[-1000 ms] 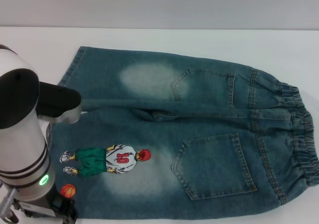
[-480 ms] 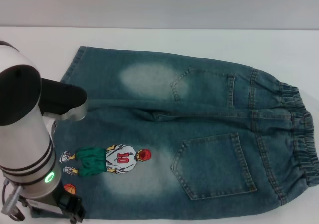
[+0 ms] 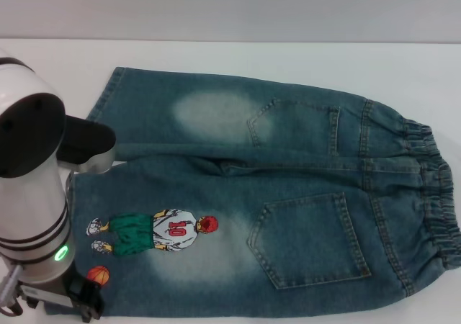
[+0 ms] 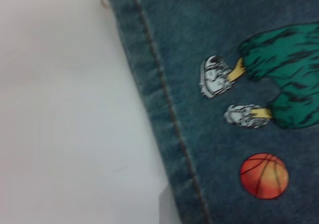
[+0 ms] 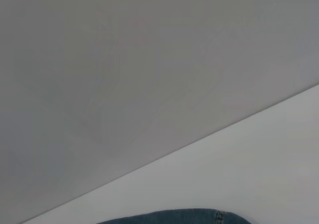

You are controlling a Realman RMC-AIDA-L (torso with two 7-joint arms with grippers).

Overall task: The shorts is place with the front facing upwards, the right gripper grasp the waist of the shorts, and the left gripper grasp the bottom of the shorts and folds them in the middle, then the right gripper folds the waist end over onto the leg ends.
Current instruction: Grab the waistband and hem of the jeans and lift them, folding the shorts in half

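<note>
Only one piece of writing can be read: the number 10 on the white jersey of the cartoon player (image 3: 155, 232) printed on the near leg of the shorts (image 3: 288, 216), with an orange ball (image 3: 98, 275) printed just beside his shoes. The shorts lie flat and spread on the white table (image 3: 238, 54), the waist (image 3: 439, 201) a gathered elastic band at the right side of the head view and the bottom of the shorts (image 3: 97, 108) with its two straight hems at the left side. Compared with half a second ago, the left gripper (image 3: 85, 301) and its white and silver arm have drawn back toward the left edge of the head view, so the whole orange ball shows again where the arm had half covered it; the shorts themselves have not shifted. That gripper now sits low at the near corner of the printed leg's hem, and whether its fingers are apart or together cannot be told. Its wrist camera looks down on the stitched hem (image 4: 164, 109), the player's shoes and the ball beside bare table. The arm's bulk hides part of the near leg's hem from the head camera. From the right wrist camera only a sliver of denim (image 5: 174, 217) shows on the table against a grey wall.
</note>
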